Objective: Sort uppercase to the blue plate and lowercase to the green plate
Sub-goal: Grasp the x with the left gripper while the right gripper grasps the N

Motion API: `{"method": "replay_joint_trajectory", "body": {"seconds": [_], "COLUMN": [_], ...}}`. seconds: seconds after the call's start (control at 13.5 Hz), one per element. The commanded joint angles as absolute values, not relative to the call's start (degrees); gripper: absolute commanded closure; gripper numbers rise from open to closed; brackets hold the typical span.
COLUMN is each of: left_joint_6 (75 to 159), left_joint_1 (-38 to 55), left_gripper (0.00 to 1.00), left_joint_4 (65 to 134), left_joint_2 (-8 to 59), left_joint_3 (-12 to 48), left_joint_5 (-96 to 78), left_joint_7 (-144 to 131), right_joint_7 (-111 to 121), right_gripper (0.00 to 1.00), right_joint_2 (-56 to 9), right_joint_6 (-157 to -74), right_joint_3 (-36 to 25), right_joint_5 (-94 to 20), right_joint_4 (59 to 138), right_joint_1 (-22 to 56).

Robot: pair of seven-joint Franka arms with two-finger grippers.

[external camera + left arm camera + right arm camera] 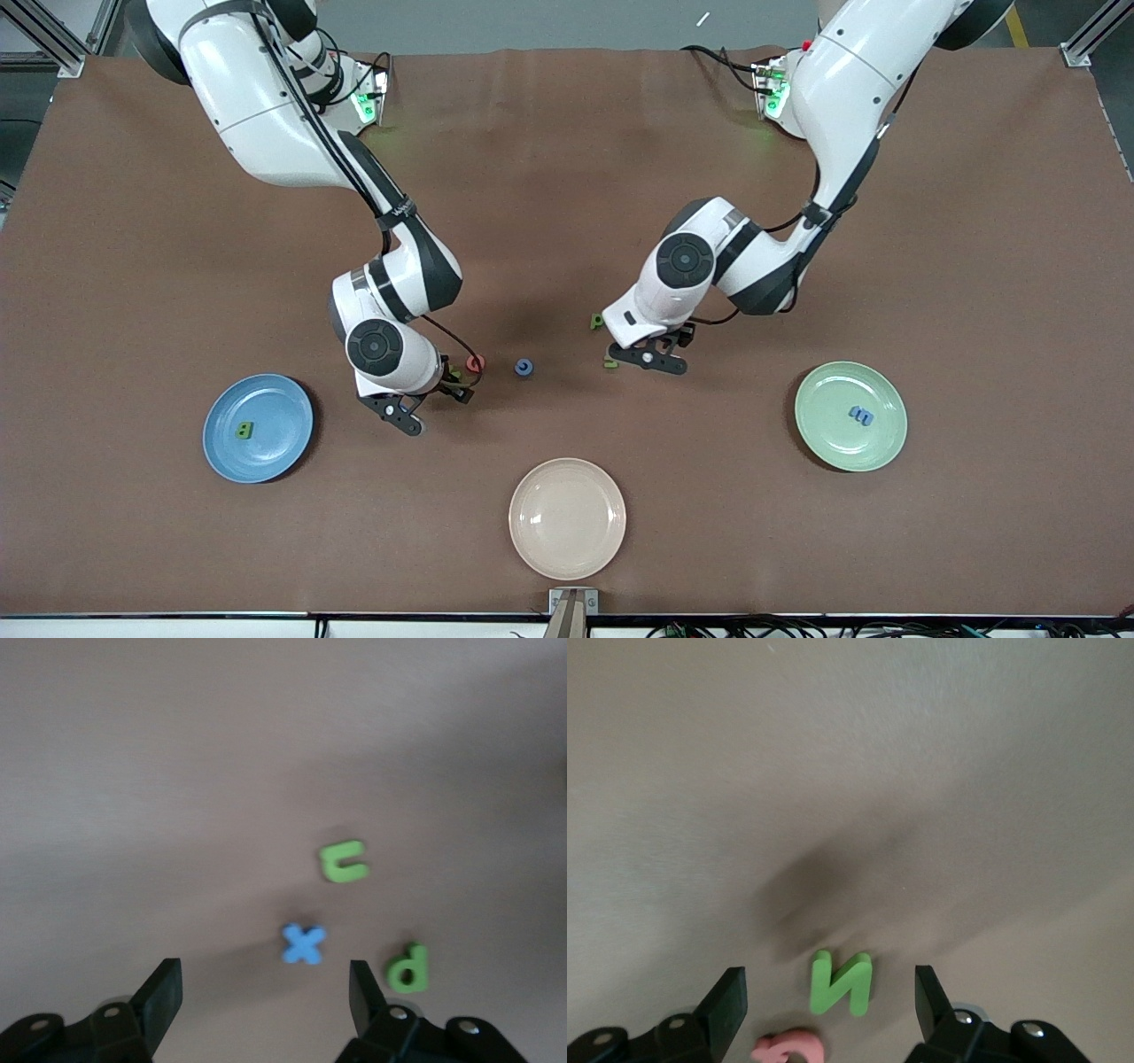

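My left gripper (264,1001) hangs open low over the table, with the blue x (304,943) just ahead of its fingertips. The green u (343,861) (610,361) and green p (407,966) (597,321) lie close by. My right gripper (830,1001) is open too, with the green N (842,981) between its fingers and the red Q (788,1048) (476,363) beside it. The blue G (524,368) lies on the table between the two hands. The blue plate (283,416) holds the green B (244,431). The green plate (828,399) holds the blue m (860,415).
A beige plate (567,517) with nothing on it sits near the table's front edge, midway between the other two plates. Brown cloth covers the whole table.
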State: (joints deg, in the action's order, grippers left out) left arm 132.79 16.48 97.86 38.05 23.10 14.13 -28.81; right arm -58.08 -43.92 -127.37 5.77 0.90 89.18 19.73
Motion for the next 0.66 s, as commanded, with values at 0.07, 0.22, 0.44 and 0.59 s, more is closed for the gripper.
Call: {"method": "replay_joint_trajectory", "body": {"seconds": [0.07,0.22,0.44,0.59], "left_joint_6": [135.17,135.53,136.84,136.85], "left_joint_1": [17.58,17.58,17.58,17.75], "left_gripper": [0.19,0.21,0.28,0.30], "left_joint_4": [97.65,97.91,97.65,97.56], "left_joint_2": [40.43,41.57,42.80,43.68], "left_joint_3": [22.94,22.94,22.94,22.94], "left_joint_5": [17.66,19.76,20.13,20.21], "left_joint_7": [-28.57,-28.65,-29.44,-30.58], "right_joint_7": [-59.33,-59.41,-59.41,-59.59], "right_gripper": [0.16,0.22,0.52,0.68], "right_joint_2": [-42.80,-42.80,-42.80,-42.80], "right_joint_6": [-131.22,-131.22,-131.13,-131.04], "right_joint_3": [5.63,5.63,5.71,5.71], "right_joint_5": [-0.09,-0.09,-0.09,-0.09], "right_joint_4": [93.25,93.34,93.52,93.52], "right_joint_1": [19.86,20.04,20.30,20.39]}}
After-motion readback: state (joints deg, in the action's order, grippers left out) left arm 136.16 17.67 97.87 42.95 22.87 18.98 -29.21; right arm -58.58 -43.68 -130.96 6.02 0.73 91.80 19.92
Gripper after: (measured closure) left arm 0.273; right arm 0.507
